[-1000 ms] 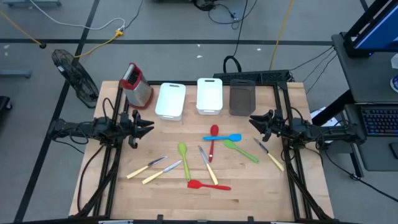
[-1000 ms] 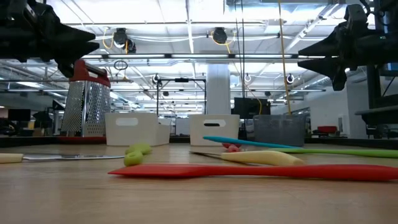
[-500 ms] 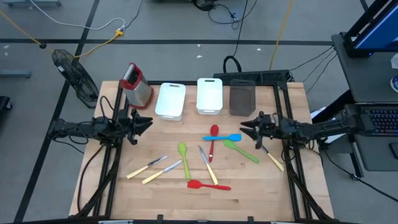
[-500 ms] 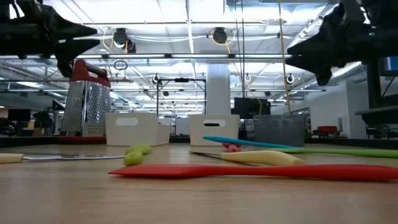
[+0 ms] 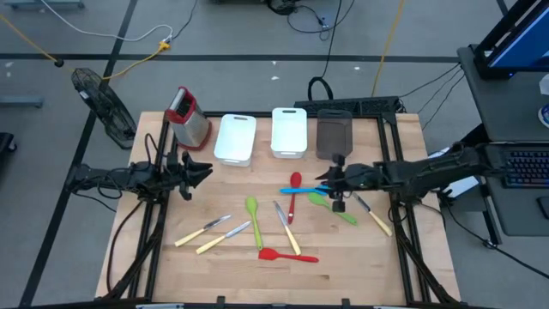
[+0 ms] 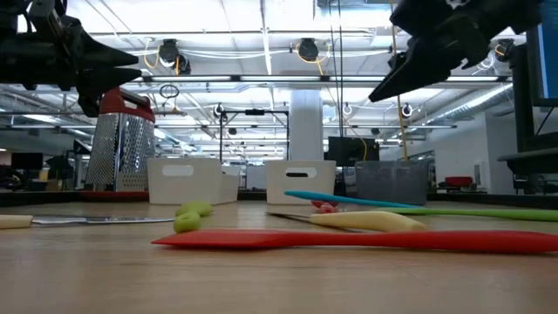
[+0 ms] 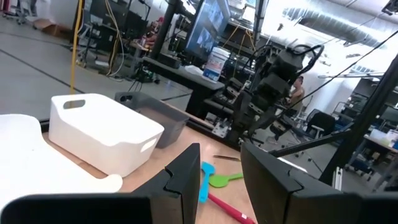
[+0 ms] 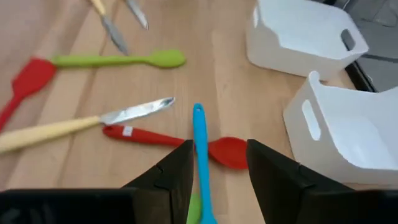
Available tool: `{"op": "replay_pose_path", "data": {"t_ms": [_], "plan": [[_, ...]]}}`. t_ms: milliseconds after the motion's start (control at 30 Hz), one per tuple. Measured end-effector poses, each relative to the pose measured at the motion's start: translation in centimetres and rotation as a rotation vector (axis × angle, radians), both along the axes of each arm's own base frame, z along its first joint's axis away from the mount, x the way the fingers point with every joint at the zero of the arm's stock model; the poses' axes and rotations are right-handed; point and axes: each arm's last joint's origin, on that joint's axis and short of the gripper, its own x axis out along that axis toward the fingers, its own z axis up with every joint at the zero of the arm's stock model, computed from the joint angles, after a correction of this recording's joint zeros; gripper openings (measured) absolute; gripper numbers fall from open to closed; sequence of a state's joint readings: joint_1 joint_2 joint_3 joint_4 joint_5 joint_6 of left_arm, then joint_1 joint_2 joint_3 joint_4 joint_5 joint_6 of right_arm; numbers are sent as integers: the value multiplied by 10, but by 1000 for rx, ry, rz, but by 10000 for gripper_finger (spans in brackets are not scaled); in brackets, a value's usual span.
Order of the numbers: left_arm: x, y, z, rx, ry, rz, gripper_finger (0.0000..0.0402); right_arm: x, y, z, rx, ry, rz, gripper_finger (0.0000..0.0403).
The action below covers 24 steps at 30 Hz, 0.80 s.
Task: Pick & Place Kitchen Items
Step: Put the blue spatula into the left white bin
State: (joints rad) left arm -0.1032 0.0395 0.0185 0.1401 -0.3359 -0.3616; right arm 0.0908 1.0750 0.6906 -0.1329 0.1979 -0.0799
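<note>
1. We are seeing the right gripper (image 5: 333, 182) hanging over the middle of the desk (image 5: 223, 257), its fingers (image 8: 163, 174) standing parted with nothing between them, directly above the blue spatula (image 8: 200, 155). Only the right wrist view shows that gap with the blue handle running through it.
2. The left gripper (image 5: 204, 172) is waiting near the desk's left edge, its fingers (image 7: 186, 174) parted and empty.
3. In the high view we are finding the red spoon (image 5: 293, 194) crossing under the blue spatula, and the green spoon (image 5: 333, 208) just beside both.
4. Toward the front edge are lying another green spoon (image 5: 253, 220), a red spatula (image 5: 286, 255) and yellow-handled knives (image 5: 214, 232).
5. The low view is giving us height: both grippers are hanging well clear of the desk.
6. Along the back edge are standing a grater (image 5: 187, 117), two white bins (image 5: 235, 139) and a grey bin (image 5: 334, 136).
</note>
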Motion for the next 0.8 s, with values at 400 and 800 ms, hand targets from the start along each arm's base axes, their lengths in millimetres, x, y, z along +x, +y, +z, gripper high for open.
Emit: {"op": "replay_pose_path", "data": {"t_ms": [400, 800], "plan": [[0, 0, -4, 3, 42, 7, 120, 37, -5, -13, -19, 158, 148, 222], [0, 0, -5, 4, 48, 7, 120, 61, -22, -52, 9, 356, 75, 306]]}}
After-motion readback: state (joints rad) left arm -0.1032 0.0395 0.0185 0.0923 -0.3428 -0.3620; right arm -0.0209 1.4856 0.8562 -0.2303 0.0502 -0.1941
